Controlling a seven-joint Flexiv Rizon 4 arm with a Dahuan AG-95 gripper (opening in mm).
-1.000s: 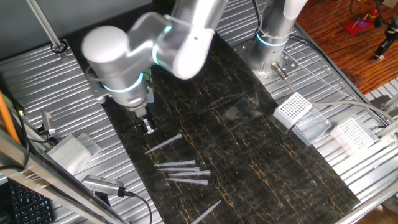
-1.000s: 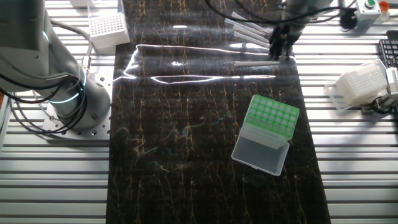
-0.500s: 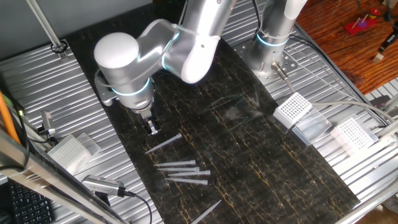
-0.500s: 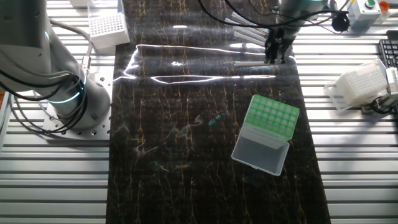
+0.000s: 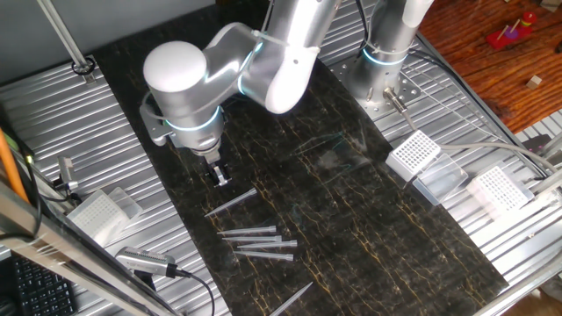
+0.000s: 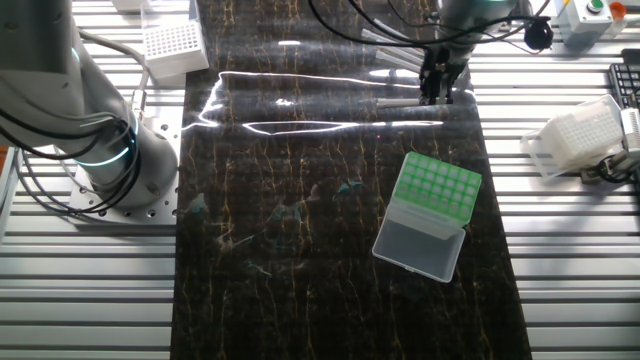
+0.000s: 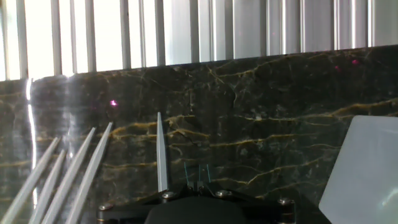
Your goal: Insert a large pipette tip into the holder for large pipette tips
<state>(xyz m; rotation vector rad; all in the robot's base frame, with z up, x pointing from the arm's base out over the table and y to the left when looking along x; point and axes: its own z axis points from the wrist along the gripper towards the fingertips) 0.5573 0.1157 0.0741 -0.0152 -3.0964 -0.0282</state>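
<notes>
- One white perforated rack (image 6: 172, 45) sits at the far left corner of the table in the other fixed view, a blocky grid of small holes.
- Next comes the dark marble-patterned mat (image 6: 300, 250), glossy enough to throw long glare streaks, running from the far edge to the near edge.
- Toward the far right part of the mat lies the large pipette tip (image 6: 400, 101) on its own, flat, a slender translucent cone narrowing to a fine point. More loose tips (image 6: 400, 55) lie closer to the far edge.
- I judge the tip to be very light, stiff but thin-walled and slick. It is likely to roll or skid, so the wider open end looks like the better place to grip, sparing the point.
- The gripper (image 6: 436, 95) hangs above the narrow half of that tip. Its fingers are closed, and nothing appears held.
- Nearer the middle of the right edge stands the holder for large pipette tips (image 6: 437, 187), a bright green hole grid with its pale translucent lid folded open.
- Off the mat, at the right edge, rests another white rack (image 6: 580, 130).
</notes>
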